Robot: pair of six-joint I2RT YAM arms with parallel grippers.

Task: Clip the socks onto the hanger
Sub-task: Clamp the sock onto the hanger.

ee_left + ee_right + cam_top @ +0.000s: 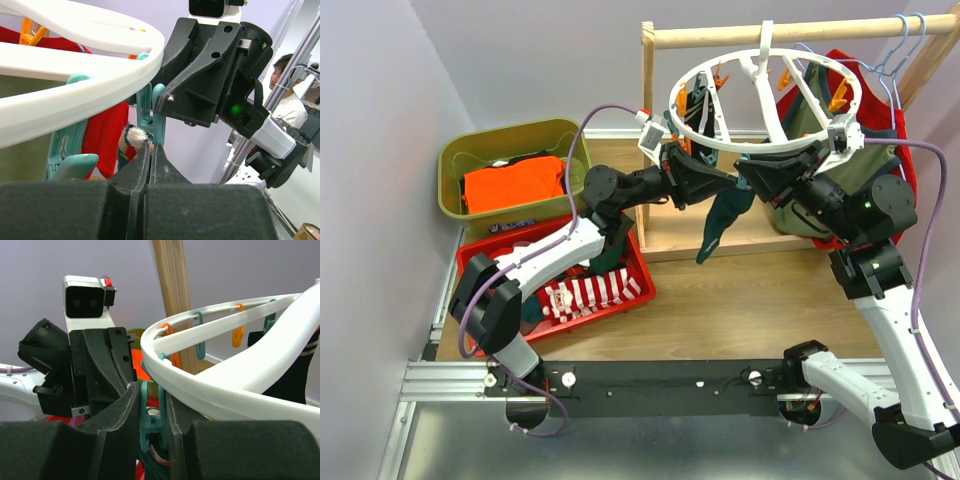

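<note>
The white ring hanger [765,100] hangs by its hook from the wooden rail. A dark teal sock [725,215] dangles under the ring's near rim. My left gripper [718,185] is shut on the sock's top edge, and a fuzzy bit of its cuff [132,136] shows at the fingertips beside a teal clip [150,115]. My right gripper [757,172] faces it, shut on that teal clip [160,417] and pressing its handles under the rim [225,375]. Another dark sock [698,108] hangs from the ring's left side. Striped socks [585,293] lie in the red tray [640,268].
A green bin [455,165] with an orange folded garment [513,185] stands at the back left. The wooden rack [770,35] carries olive and red shirts [895,165] on light-blue hangers behind the ring. Orange clips [239,332] dangle along the ring's far side.
</note>
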